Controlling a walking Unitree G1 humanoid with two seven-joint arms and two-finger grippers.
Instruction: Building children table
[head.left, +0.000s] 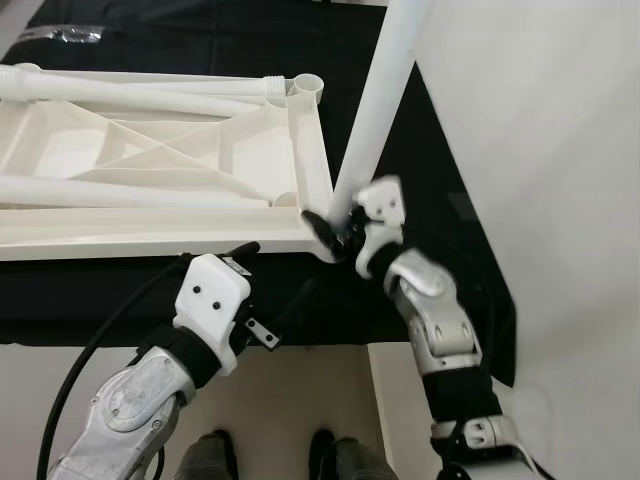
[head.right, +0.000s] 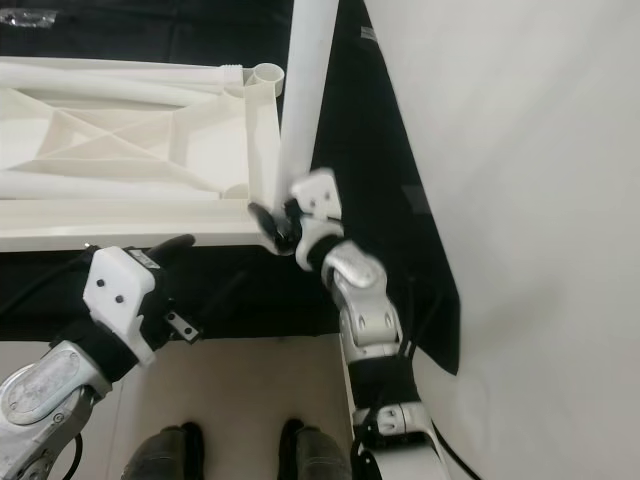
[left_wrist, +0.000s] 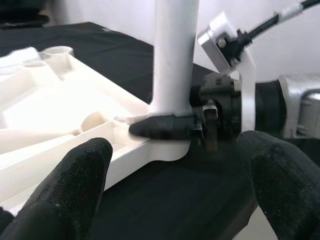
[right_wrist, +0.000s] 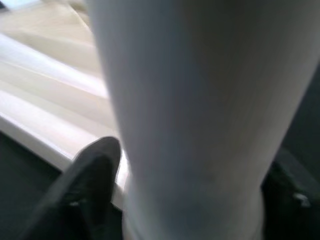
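Observation:
A white plastic tabletop (head.left: 150, 165) lies upside down on a black cloth, its ribbed underside up. A white table leg (head.left: 375, 110) stands upright in the near right corner socket. My right gripper (head.left: 335, 228) is shut on the base of that leg; its fingers (right_wrist: 95, 165) wrap the tube close up. Three more white legs (head.left: 130, 95) lie across the underside. An empty socket (head.left: 308, 88) shows at the far right corner. My left gripper (head.left: 245, 255) hovers open at the tabletop's near edge, its fingertips (left_wrist: 75, 175) apart and pointing at the leg's base.
The black cloth (head.left: 420, 170) covers the work surface and ends near me. A white wall (head.left: 540, 150) rises on the right. My own feet (head.left: 270, 455) stand on the pale floor below. A black cable (head.left: 85, 350) loops along the left arm.

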